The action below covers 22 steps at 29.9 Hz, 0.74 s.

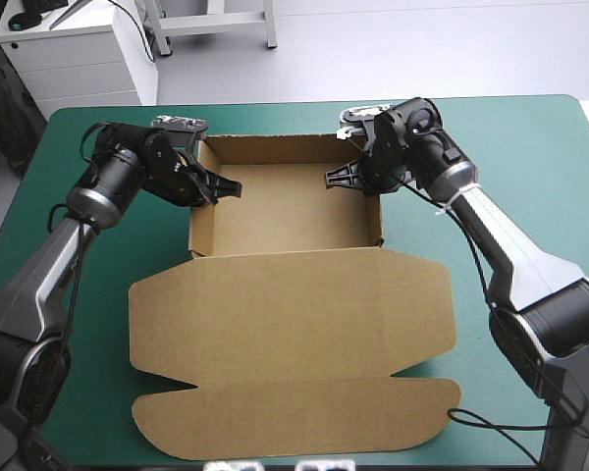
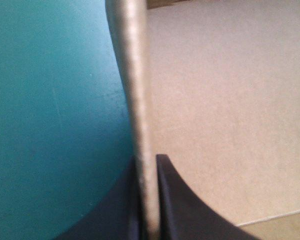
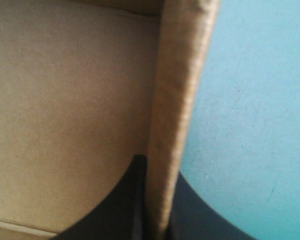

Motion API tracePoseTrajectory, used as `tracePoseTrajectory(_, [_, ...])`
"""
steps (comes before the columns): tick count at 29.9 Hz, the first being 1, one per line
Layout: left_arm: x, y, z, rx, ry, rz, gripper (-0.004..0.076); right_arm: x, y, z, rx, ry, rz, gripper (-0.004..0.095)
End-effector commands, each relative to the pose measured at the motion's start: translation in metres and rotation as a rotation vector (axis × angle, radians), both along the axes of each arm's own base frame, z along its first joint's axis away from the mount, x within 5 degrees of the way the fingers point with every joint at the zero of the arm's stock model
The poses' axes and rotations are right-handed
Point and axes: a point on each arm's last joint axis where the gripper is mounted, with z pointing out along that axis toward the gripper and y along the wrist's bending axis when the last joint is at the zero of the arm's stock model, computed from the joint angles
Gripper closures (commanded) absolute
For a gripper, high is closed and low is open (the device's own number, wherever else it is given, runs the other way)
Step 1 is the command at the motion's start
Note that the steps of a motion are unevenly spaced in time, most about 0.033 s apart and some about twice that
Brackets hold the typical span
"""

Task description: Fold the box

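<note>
Left claw [image 1: 221,186] clamps the nine o'clock wall of the box [image 1: 285,211], and the right claw [image 1: 339,177] clamps the three o'clock wall. From above I can't make out either outer finger. Both wrist views show wall, box floor and bare table. I see an open brown tray mid-worktop [image 1: 510,147], lid [image 1: 294,343] flat toward six o'clock.

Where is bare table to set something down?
Teal-green cover is bare at the far right corner and left of the lid. The middle is crowded: box, with left gripper and right gripper shut on its walls.
</note>
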Motion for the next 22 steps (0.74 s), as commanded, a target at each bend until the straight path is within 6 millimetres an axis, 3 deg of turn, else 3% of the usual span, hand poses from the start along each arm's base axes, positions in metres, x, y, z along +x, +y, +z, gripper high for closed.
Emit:
tracePoseTrajectory(1, [0.003, -0.020, 0.016, -0.070, -0.110, -0.045, 0.0731, -0.014, 0.000, 0.021, 0.079, -0.007, 0.047, 0.0922])
tracePoseTrajectory(6, [0.012, -0.026, -0.012, -0.034, -0.012, -0.051, 0.0731, -0.011, -0.003, -0.002, 0.063, 0.061, 0.034, 0.0922])
tracePoseTrajectory(13, [0.019, -0.029, -0.030, -0.020, 0.045, -0.032, 0.0731, 0.001, 0.007, -0.040, 0.073, 0.144, 0.031, 0.0922])
tracePoseTrajectory(22, [0.028, -0.034, -0.057, -0.012, 0.127, -0.030, 0.0731, 0.011, 0.014, -0.064, 0.073, 0.187, 0.030, 0.0922])
